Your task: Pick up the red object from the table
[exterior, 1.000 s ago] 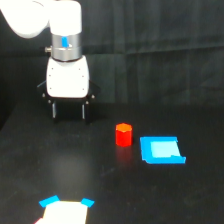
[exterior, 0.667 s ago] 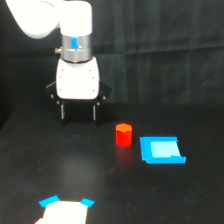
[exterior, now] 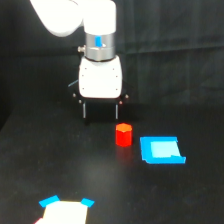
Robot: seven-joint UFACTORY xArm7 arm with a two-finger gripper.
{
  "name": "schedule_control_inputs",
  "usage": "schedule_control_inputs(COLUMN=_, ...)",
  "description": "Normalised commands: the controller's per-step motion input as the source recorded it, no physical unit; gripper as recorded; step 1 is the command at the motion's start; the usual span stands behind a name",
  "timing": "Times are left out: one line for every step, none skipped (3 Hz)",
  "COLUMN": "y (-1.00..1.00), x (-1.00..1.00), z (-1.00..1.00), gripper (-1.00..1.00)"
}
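Gripper [exterior: 100, 114] nearer red object [exterior: 123, 135] than before, jaws apart.

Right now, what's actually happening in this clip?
A white robot arm's gripper hangs with its dark fingers open above the matte black table, holding nothing. The small red-orange stubby block stands untouched on the table, just to the exterior view's right of the gripper. A flat blue square piece lies beside the block further right, and a white card with blue corners sits at the bottom edge. The pick has not happened yet.
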Motion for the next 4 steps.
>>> schedule_control_inputs(y=-0.80, x=1.00, z=-0.15, gripper=1.00)
schedule_control_inputs(y=-0.24, x=-0.37, z=-0.24, gripper=-0.92)
schedule_control_inputs(y=-0.56, x=-0.22, z=-0.33, gripper=-0.44)
schedule_control_inputs(y=-0.46, x=-0.53, z=-0.02, gripper=0.06)
